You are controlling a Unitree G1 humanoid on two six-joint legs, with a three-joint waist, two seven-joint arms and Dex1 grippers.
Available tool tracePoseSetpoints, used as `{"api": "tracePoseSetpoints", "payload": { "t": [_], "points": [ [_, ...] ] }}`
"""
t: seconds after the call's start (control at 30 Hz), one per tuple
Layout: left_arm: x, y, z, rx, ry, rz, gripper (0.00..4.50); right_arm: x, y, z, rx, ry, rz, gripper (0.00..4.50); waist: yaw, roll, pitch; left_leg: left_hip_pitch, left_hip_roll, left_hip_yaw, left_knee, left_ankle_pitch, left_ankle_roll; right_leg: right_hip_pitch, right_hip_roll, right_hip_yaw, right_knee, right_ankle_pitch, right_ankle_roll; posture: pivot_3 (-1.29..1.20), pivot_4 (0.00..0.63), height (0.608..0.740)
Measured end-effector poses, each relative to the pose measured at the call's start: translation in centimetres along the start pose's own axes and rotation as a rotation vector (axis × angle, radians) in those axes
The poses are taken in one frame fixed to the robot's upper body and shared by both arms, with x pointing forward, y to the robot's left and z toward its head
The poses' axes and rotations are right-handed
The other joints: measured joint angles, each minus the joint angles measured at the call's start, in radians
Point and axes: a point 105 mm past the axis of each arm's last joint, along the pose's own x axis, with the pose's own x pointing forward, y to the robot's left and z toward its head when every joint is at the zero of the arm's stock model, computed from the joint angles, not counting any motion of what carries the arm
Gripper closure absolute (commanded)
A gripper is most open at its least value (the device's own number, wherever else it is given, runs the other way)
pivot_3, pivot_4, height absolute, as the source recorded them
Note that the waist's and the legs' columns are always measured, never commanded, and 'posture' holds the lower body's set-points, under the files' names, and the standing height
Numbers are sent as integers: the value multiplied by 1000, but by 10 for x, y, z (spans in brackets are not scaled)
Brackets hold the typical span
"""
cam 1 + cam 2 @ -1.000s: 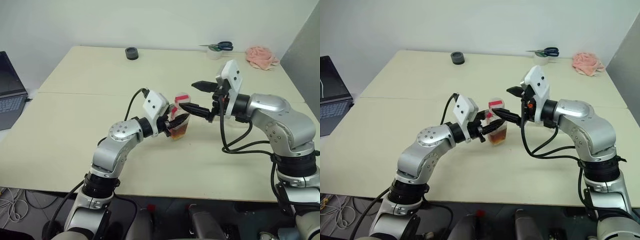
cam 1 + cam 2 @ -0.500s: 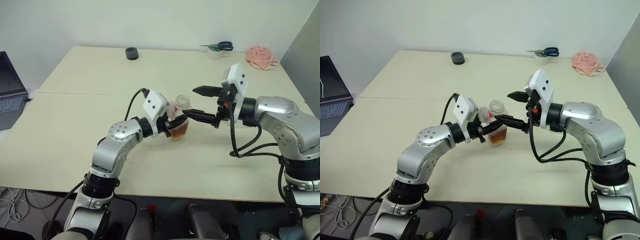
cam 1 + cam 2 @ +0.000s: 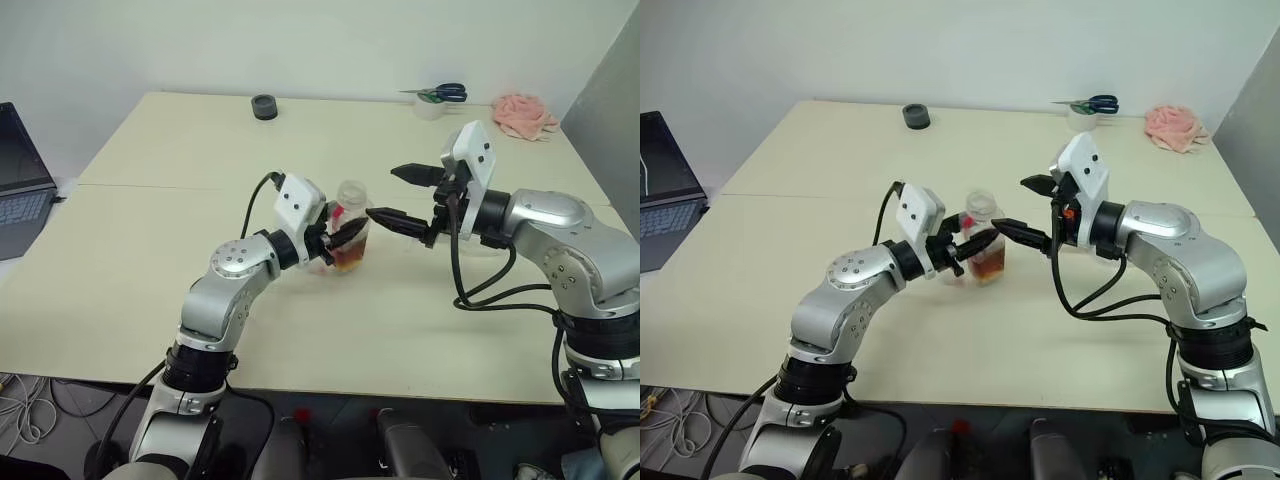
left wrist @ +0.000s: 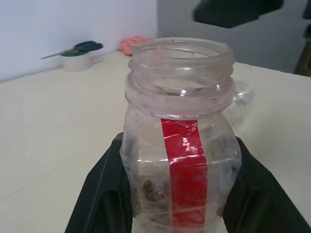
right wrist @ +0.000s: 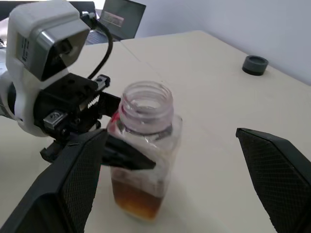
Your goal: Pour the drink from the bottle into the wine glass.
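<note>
**Left hand** (image 3: 343,233): clenched on the bottle (image 3: 350,238), one black finger on each side of its lower body. The bottle is upright, near the middle of the desk (image 3: 150,260). Whether its base rests on the desk or hangs just above it cannot be told.

**Right hand** (image 3: 381,193): released, fingers spread wide and carrying nothing. It points at the bottle from the robot's right, with the lower fingertip just beside the bottle's shoulder and not touching it.

**Change:** a second ago a red-and-white cap sat on the bottle with the right fingers at it. Now the threaded mouth is bare and open, and the right hand has drawn slightly back. Where the cap went cannot be told. Judgement: uncapping is done and pouring is not begun. The next move calls for carrying the bottle upright to the left.

**Count:**
- Bottle: one, clear, with a red label strip.
- Drink (image 5: 136,201): one shallow amber layer in the bottle's bottom.
- Glass (image 4: 241,96): one, a clear shape just beyond the bottle, on the right arm's side. It is too blurred to confirm bowl or stem, and looks empty.
- Scissors (image 3: 440,93): one pair, lying on a white roll (image 3: 428,108) at the far edge.
- Pink cloth (image 3: 522,113): one, in the far right corner.
- Black disc (image 3: 263,105): one, at the far edge.
- Laptop (image 3: 20,180): one, off the left side.
</note>
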Motion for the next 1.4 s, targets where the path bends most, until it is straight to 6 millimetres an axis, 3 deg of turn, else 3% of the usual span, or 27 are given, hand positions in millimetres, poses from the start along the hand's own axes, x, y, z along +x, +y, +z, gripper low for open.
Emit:
{"api": "tracePoseSetpoints", "payload": {
  "t": [0.17,0.4,0.5,0.6,0.8,1.07,1.37,1.4],
  "points": [
    [-5,19,-1,-44,-13,78,2676,1,-2,0,-9,-5,-16,0,0,0,0,0,0,-1,0,0,0,0,0,0,0,0,-1,0,150,740],
    [-25,72,1,-41,-15,270,2676,4,-3,-2,-4,-2,-12,0,-1,0,0,0,0,-1,0,0,0,0,0,0,0,0,-1,0,150,740],
    [-47,103,-5,-31,16,386,2676,6,1,-3,-2,3,11,0,-4,0,0,0,0,-1,0,0,0,0,0,-1,0,1,-2,0,150,740],
    [-61,118,-9,-29,31,445,2676,7,4,-4,0,4,35,0,-1,0,0,0,0,-1,0,0,0,0,0,-1,0,1,-2,0,150,740],
    [-113,154,-19,-29,64,617,2676,19,32,-5,24,1,175,0,-7,0,0,0,1,-1,-1,0,0,-1,0,-1,0,1,-2,0,150,740],
    [-132,167,-27,-43,54,676,2676,48,64,-8,80,-22,249,0,-1,-1,0,0,1,-1,0,0,0,0,-1,-2,0,1,-2,0,150,740],
    [-137,170,-30,-37,39,706,2677,56,61,-12,72,-9,180,0,-2,-1,0,0,1,-2,0,0,0,0,0,-2,1,1,-2,0,150,740],
    [-137,170,-30,-39,38,710,2327,56,60,-12,70,-7,177,0,-2,-1,0,0,1,-2,0,0,0,0,0,-2,1,1,-2,0,150,740]
  ]
}}
